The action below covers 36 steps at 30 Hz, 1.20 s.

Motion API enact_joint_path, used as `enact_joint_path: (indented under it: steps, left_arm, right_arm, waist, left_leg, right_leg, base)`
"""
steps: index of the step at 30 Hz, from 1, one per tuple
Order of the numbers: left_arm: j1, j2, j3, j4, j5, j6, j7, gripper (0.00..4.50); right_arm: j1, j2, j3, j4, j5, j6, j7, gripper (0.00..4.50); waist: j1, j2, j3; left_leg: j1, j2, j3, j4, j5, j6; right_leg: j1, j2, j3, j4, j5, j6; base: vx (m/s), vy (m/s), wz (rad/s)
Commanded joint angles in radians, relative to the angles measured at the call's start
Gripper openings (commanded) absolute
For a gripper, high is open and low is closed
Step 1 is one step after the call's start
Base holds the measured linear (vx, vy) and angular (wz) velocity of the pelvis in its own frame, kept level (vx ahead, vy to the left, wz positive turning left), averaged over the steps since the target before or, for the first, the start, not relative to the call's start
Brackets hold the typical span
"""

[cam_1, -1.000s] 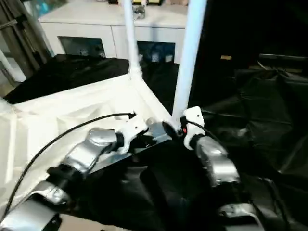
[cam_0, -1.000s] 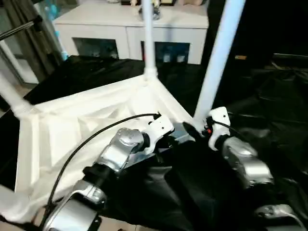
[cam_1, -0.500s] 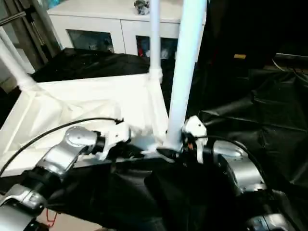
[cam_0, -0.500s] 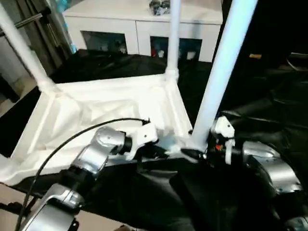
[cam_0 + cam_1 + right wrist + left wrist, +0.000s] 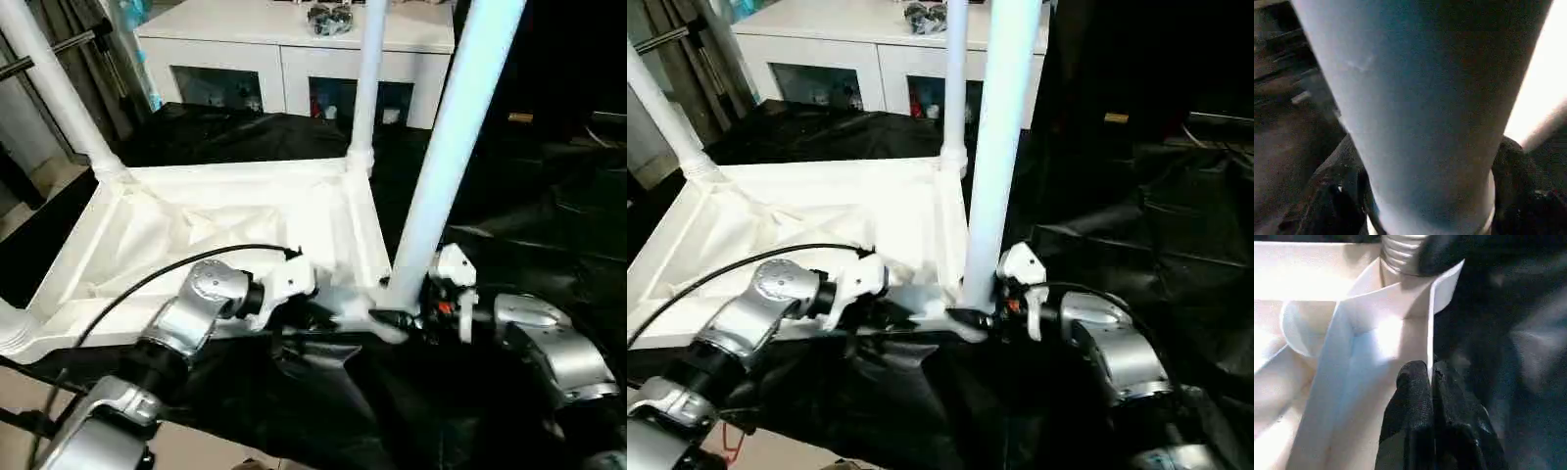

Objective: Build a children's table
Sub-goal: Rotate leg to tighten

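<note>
Since a second ago the head camera has swung, so the upturned tabletop sits squarer in frame; the right gripper has closed in around the base of the near leg. Left eye view: tabletop lies underside up on black cloth, three more legs stand in corner sockets, white cabinet behind. Left gripper sits at the tabletop's near rim beside that leg. Right eye view: same layout, right gripper's fingers straddle the leg just above its socket. Left wrist view: fingers pinched together on the thin rim edge. Right wrist view: leg between both fingers, jaws around it.
</note>
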State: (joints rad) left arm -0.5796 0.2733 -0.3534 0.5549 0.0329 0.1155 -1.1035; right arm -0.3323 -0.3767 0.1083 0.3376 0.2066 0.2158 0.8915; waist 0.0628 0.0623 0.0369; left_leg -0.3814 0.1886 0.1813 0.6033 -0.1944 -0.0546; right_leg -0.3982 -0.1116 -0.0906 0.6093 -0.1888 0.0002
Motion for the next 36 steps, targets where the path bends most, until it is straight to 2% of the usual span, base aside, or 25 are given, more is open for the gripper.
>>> enact_joint_path:
  steps: [1, 3, 6, 8, 10, 11, 12, 13, 16, 18, 19, 22, 23, 24, 25, 28, 31, 33, 36]
  left_arm:
    - [-0.028, -0.057, -0.007, 0.041, 0.027, 0.042, 0.113, 0.00]
    - [-0.048, -0.086, 0.002, 0.069, 0.038, 0.062, 0.174, 0.00]
    - [-0.091, -0.172, 0.025, 0.123, 0.054, 0.102, 0.331, 0.00]
    - [-0.107, -0.215, 0.035, 0.142, 0.058, 0.121, 0.391, 0.00]
    - [-0.119, -0.245, 0.038, 0.155, 0.063, 0.125, 0.423, 0.00]
    - [-0.121, -0.251, 0.037, 0.156, 0.065, 0.122, 0.429, 0.00]
    - [-0.124, -0.259, 0.036, 0.161, 0.067, 0.118, 0.438, 0.00]
    - [-0.119, -0.255, 0.028, 0.149, 0.069, 0.112, 0.426, 0.00]
    - [-0.100, -0.236, 0.011, 0.114, 0.066, 0.083, 0.362, 0.00]
    - [-0.093, -0.225, 0.005, 0.103, 0.062, 0.073, 0.335, 0.00]
    - [-0.085, -0.210, -0.001, 0.094, 0.060, 0.058, 0.307, 0.00]
    - [-0.068, -0.165, -0.009, 0.078, 0.051, 0.019, 0.232, 0.00]
    - [-0.062, -0.149, -0.011, 0.072, 0.045, 0.013, 0.203, 0.00]
    - [-0.058, -0.139, -0.012, 0.067, 0.041, 0.011, 0.185, 0.00]
    - [-0.046, -0.119, -0.016, 0.051, 0.025, -0.005, 0.134, 0.00]
    - [-0.013, -0.073, -0.028, 0.005, -0.010, -0.030, 0.014, 0.00]
    - [0.009, -0.021, -0.040, -0.021, -0.012, -0.042, -0.059, 0.00]
    - [0.015, -0.002, -0.042, -0.026, -0.009, -0.048, -0.078, 0.00]
    - [0.022, 0.017, -0.034, -0.038, -0.017, -0.055, -0.101, 0.00]
  right_arm:
    - [-0.026, 0.047, -0.001, 0.097, -0.058, 0.010, -0.164, 2.75]
    - [-0.047, 0.083, -0.023, 0.147, -0.061, 0.023, -0.247, 2.74]
    - [-0.086, 0.172, -0.056, 0.223, -0.064, 0.022, -0.408, 2.74]
    - [-0.106, 0.219, -0.066, 0.253, -0.075, 0.022, -0.478, 2.74]
    - [-0.121, 0.249, -0.057, 0.276, -0.093, -0.002, -0.503, 2.74]
    - [-0.124, 0.254, -0.054, 0.281, -0.097, -0.009, -0.507, 3.09]
    - [-0.130, 0.261, -0.051, 0.291, -0.101, -0.019, -0.516, 3.09]
    - [-0.131, 0.260, -0.047, 0.288, -0.094, -0.021, -0.492, 3.44]
    - [-0.129, 0.241, -0.037, 0.262, -0.088, -0.046, -0.423, 3.53]
    - [-0.126, 0.229, -0.031, 0.250, -0.086, -0.058, -0.386, 3.79]
    - [-0.118, 0.207, -0.019, 0.230, -0.075, -0.063, -0.322, 3.79]
    - [-0.079, 0.131, 0.025, 0.156, -0.062, -0.104, -0.147, 3.79]
    - [-0.066, 0.107, 0.034, 0.131, -0.053, -0.112, -0.096, 3.79]
    - [-0.058, 0.092, 0.039, 0.115, -0.046, -0.117, -0.065, 3.79]
    - [-0.045, 0.067, 0.041, 0.089, -0.027, -0.110, -0.013, 3.79]
    - [-0.020, 0.016, 0.044, 0.035, 0.007, -0.087, 0.094, 3.79]
    - [0.009, -0.044, 0.068, -0.025, 0.026, -0.052, 0.200, 3.79]
    - [0.019, -0.066, 0.077, -0.046, 0.028, -0.038, 0.232, 3.79]
    - [0.028, -0.082, 0.085, -0.058, 0.022, -0.036, 0.255, 3.65]
  waist:
    - [-0.005, -0.019, -0.053]
    - [-0.010, -0.020, -0.051]
    - [-0.018, -0.019, -0.044]
    - [-0.021, -0.020, -0.041]
    - [-0.022, -0.019, -0.043]
    - [-0.023, -0.018, -0.044]
    - [-0.024, -0.018, -0.046]
    - [-0.024, -0.017, -0.047]
    - [-0.025, -0.018, -0.049]
    - [-0.025, -0.017, -0.051]
    - [-0.025, -0.017, -0.052]
    - [-0.021, -0.019, -0.055]
    - [-0.020, -0.019, -0.059]
    - [-0.020, -0.019, -0.059]
    - [-0.019, -0.020, -0.059]
    - [-0.014, -0.016, -0.061]
    - [-0.008, -0.015, -0.063]
    - [-0.001, -0.015, -0.059]
    - [0.005, -0.017, -0.055]
  left_leg:
    - [0.015, 0.036, -0.011, -0.080, -0.221, 0.030]
    - [0.012, 0.033, -0.014, -0.082, -0.244, 0.021]
    - [0.019, 0.032, -0.015, -0.085, -0.297, 0.008]
    - [0.025, 0.029, -0.017, -0.087, -0.329, 0.004]
    - [0.024, 0.028, -0.019, -0.088, -0.333, 0.011]
    - [0.024, 0.029, -0.018, -0.088, -0.330, 0.012]
    - [0.023, 0.030, -0.019, -0.090, -0.318, 0.016]
    - [0.020, 0.031, -0.020, -0.092, -0.305, 0.018]
    - [0.015, 0.033, -0.020, -0.094, -0.292, 0.034]
    - [0.013, 0.035, -0.019, -0.092, -0.275, 0.044]
    - [0.009, 0.034, -0.019, -0.091, -0.257, 0.053]
    - [0.009, 0.035, -0.016, -0.085, -0.225, 0.080]
    - [0.006, 0.036, -0.014, -0.079, -0.174, 0.104]
    - [0.006, 0.036, -0.014, -0.079, -0.164, 0.111]
    - [0.007, 0.036, -0.012, -0.076, -0.149, 0.124]
    - [0.008, 0.042, -0.012, -0.075, -0.129, 0.143]
    - [0.011, 0.045, -0.010, -0.072, -0.112, 0.151]
    - [0.014, 0.047, -0.009, -0.074, -0.130, 0.149]
    - [0.017, 0.048, -0.008, -0.081, -0.178, 0.114]
  right_leg:
    - [0.045, -0.044, 0.044, -0.084, -0.280, -0.217]
    - [0.047, -0.046, 0.044, -0.091, -0.336, -0.193]
    - [0.040, -0.044, 0.042, -0.104, -0.413, -0.168]
    - [0.037, -0.045, 0.039, -0.114, -0.479, -0.142]
    - [0.041, -0.045, 0.038, -0.118, -0.490, -0.131]
    - [0.039, -0.045, 0.039, -0.118, -0.480, -0.131]
    - [0.041, -0.045, 0.038, -0.117, -0.453, -0.136]
    - [0.045, -0.044, 0.038, -0.114, -0.416, -0.146]
    - [0.051, -0.043, 0.038, -0.107, -0.345, -0.168]
    - [0.053, -0.045, 0.040, -0.103, -0.303, -0.184]
    - [0.057, -0.045, 0.039, -0.099, -0.272, -0.194]
    - [0.059, -0.047, 0.041, -0.095, -0.224, -0.207]
    - [0.062, -0.046, 0.041, -0.085, -0.146, -0.230]
    - [0.063, -0.045, 0.040, -0.083, -0.133, -0.237]
    - [0.063, -0.044, 0.040, -0.081, -0.111, -0.248]
    - [0.064, -0.043, 0.039, -0.071, -0.062, -0.271]
    - [0.062, -0.040, 0.039, -0.063, -0.029, -0.287]
    - [0.059, -0.041, 0.040, -0.068, -0.058, -0.281]
    - [0.056, -0.044, 0.043, -0.075, -0.138, -0.267]
  base:
    - [0.000, 0.000, 0.00]
    - [0.000, 0.000, 0.00]
    - [0.000, 0.000, 0.00]
    - [0.000, 0.000, 0.00]
    - [0.000, 0.000, 0.00]
    - [0.000, 0.000, 0.00]
    - [0.000, 0.000, 0.00]
    - [0.000, 0.000, 0.00]
    - [0.000, 0.000, 0.00]
    - [0.000, 0.000, 0.00]
    - [0.000, 0.000, 0.00]
    - [0.000, 0.000, 0.00]
    - [0.000, 0.000, 0.00]
    - [0.000, 0.000, 0.00]
    - [0.000, 0.000, 0.00]
    - [0.000, 0.000, 0.00]
    - [0.000, 0.000, 0.00]
    - [0.000, 0.000, 0.00]
    - [0.000, 0.000, 0.00]
